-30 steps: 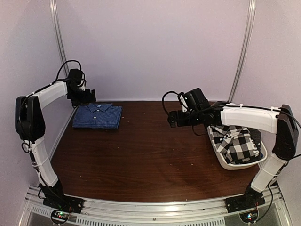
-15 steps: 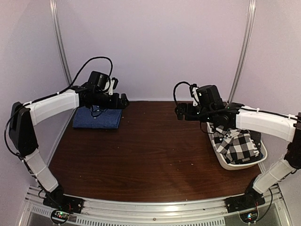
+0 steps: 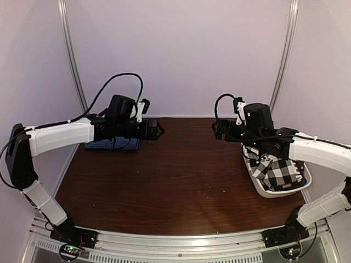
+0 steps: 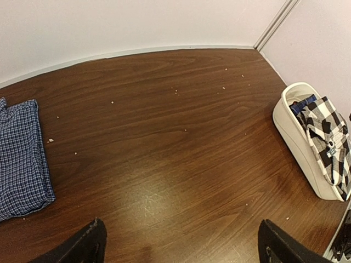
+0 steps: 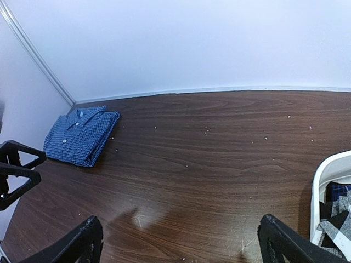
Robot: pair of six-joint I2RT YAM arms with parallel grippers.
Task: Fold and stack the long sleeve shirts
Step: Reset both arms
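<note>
blue shirt (image 5: 81,136) lies folded flat at far left corner of the table (image 3: 175,181), collar showing. black-and-white shirt (image 3: 281,171) sits crumpled in the white tub (image 4: 293,134) on the right. left gripper (image 3: 157,131) and right gripper (image 3: 218,130) hover above the table facing each other, fingers spread wide, holding nothing.

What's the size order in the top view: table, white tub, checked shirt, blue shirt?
1. table
2. white tub
3. checked shirt, nearly filling the tub
4. blue shirt, mostly hidden behind the left arm, so its rank is unsure
</note>
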